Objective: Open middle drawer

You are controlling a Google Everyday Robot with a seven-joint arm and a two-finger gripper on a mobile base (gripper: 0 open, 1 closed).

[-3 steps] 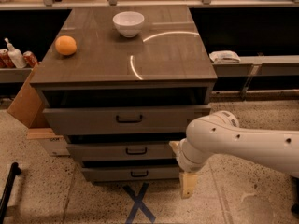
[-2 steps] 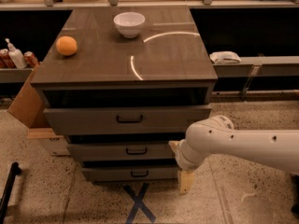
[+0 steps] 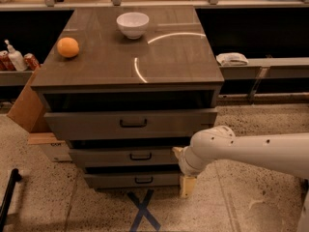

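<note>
The middle drawer [image 3: 116, 157] is a grey-brown flat front with a small dark bar handle [image 3: 140, 156]. It sits between the taller top drawer [image 3: 96, 124] and the shorter bottom drawer [image 3: 116, 180] of the cabinet. My white arm [image 3: 251, 151] reaches in from the right and bends at a rounded joint beside the middle drawer's right end. My gripper [image 3: 187, 185] hangs low by the cabinet's lower right corner, next to the bottom drawer, to the right of the handles and touching none of them.
A white bowl [image 3: 133, 24] and an orange [image 3: 68, 47] sit on the cabinet top [image 3: 159, 66]. A cardboard box [image 3: 24, 105] leans at the left. Bottles [image 3: 14, 57] stand on a left shelf. A blue tape X [image 3: 142, 209] marks the floor in front.
My gripper and arm have shifted slightly left, closer to the cabinet's right side. The drawers have not moved.
</note>
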